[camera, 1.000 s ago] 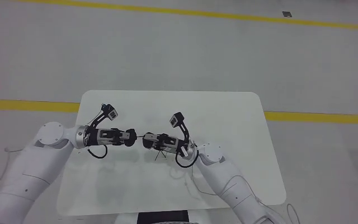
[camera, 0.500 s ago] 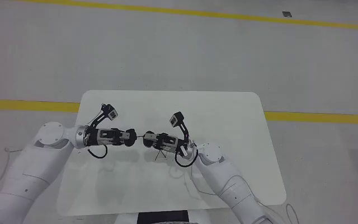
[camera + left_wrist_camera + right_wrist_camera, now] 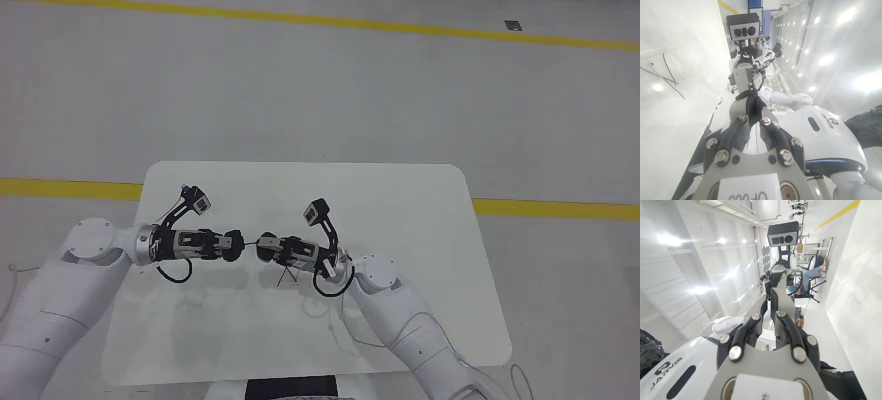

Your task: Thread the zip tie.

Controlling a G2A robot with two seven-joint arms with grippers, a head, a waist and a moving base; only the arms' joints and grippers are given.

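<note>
Mid-thread, by the look of it. Above the middle of the table (image 3: 420,220), tip to tip: left gripper (image 3: 236,243), fingers together and clamped on the zip tie (image 3: 249,242); right gripper (image 3: 262,246), fingers together as well, with what they pinch hidden. Between the two tips, just a short span of thin black strap. Beside the right gripper, flat on the table, spare zip ties (image 3: 284,274). Next, most likely: line the tail up with the head slot, then feed it through. Calls for fine alignment, firm grips and a slow push.

Zip tie (image 3: 249,240) barely discernible (too thin).
</note>
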